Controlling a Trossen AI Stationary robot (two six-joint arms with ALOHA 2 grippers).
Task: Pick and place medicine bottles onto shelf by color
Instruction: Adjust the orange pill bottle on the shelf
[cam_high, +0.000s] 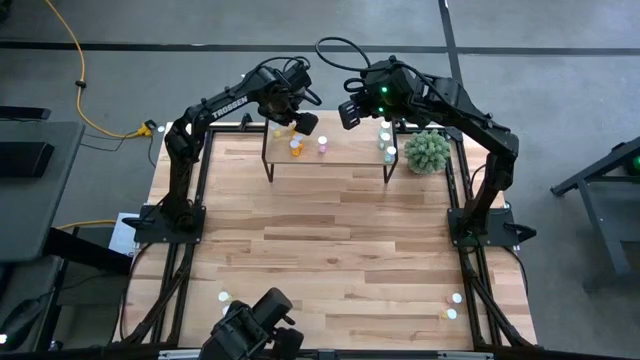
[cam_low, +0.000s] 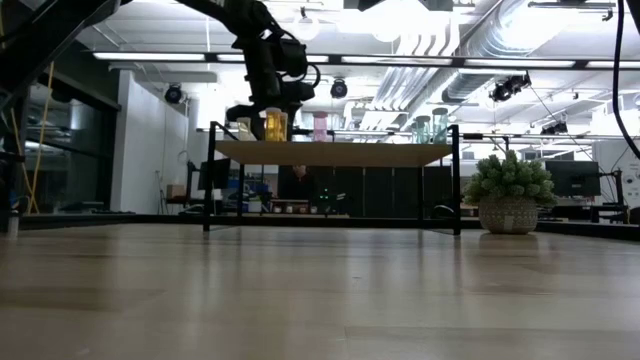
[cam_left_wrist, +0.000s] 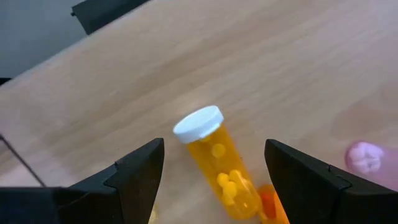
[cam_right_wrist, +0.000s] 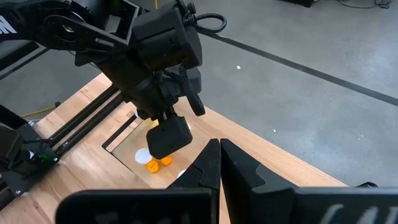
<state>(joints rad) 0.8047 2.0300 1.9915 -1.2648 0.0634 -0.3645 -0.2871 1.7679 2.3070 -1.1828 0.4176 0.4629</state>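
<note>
The shelf (cam_high: 340, 160) stands at the table's far side. On its left part stands a yellow medicine bottle (cam_left_wrist: 219, 163) with a white cap, upright. My left gripper (cam_left_wrist: 214, 144) hangs over it, pointing steeply down, open, one finger on either side with a gap to each. An orange bottle (cam_left_wrist: 273, 206) and a pink one (cam_left_wrist: 364, 157) stand close by on the shelf. Three pale teal bottles (cam_high: 388, 145) stand on the shelf's right part. My right gripper (cam_right_wrist: 221, 163) is shut and holds nothing, raised above the shelf's far edge.
A fuzzy green plant in a pot (cam_high: 428, 152) stands just right of the shelf. A few more bottles lie near the table's near edge, at left (cam_high: 222, 296) and at right (cam_high: 453, 306). The wood tabletop (cam_high: 330, 240) between shelf and near edge is bare.
</note>
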